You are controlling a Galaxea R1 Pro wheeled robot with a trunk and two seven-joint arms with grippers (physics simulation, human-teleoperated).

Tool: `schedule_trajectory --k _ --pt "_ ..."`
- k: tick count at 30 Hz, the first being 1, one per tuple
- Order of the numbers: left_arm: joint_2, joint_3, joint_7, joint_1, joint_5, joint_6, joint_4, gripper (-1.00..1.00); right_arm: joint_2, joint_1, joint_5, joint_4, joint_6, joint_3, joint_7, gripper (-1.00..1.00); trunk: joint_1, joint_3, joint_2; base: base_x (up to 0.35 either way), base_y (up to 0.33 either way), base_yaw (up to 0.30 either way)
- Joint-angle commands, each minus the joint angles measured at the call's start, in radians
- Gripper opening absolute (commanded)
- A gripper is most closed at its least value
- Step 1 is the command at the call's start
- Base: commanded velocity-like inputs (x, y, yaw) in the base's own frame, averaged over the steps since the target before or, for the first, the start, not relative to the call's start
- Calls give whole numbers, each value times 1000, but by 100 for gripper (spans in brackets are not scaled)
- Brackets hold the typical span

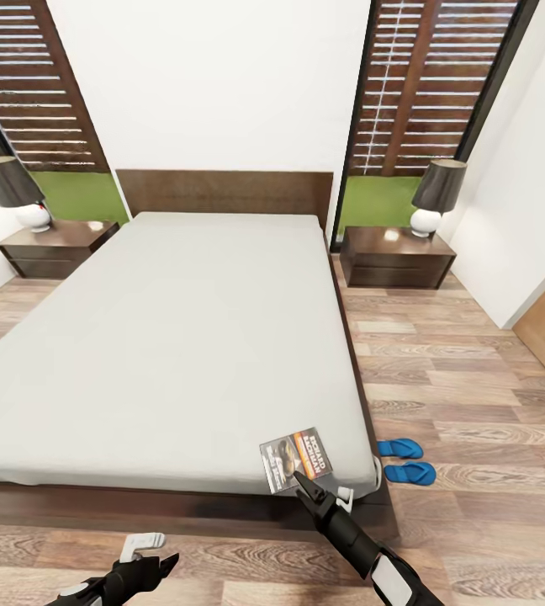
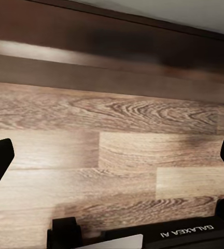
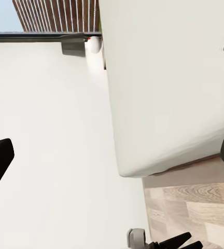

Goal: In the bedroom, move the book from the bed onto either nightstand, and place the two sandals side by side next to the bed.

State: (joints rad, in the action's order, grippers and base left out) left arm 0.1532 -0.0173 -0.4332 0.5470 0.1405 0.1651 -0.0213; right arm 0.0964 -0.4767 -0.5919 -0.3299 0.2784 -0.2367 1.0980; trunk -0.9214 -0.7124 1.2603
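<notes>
On the left hand: "GALAXEA AI"

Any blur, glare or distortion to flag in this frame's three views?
Head view: wide-angle bending of the walls and windows, glare spots on both nightstands, the book cover lettering soft. Left wrist view: the bed frame smeared above sharp floor planks. Right wrist view: rotated, mattress nearly featureless white.

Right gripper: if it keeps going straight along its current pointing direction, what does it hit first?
Probably the book. In the head view the right gripper points up and to the left across the foot of the bed, tips right at the book's near edge. Height over the mattress is unclear, so it may skim above the cover.
</notes>
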Motion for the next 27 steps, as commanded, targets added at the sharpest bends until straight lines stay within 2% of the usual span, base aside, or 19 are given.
schedule_trajectory --k 1,27 --pt "0 -1 -6 1 7 1 1 100 0 0 -6 0 10 -1 2 100 -4 -4 8 0 0 0" --pt "0 -3 -4 1 8 1 1 100 0 0 -6 0 2 -1 1 100 -104 -85 190 0 0 0"
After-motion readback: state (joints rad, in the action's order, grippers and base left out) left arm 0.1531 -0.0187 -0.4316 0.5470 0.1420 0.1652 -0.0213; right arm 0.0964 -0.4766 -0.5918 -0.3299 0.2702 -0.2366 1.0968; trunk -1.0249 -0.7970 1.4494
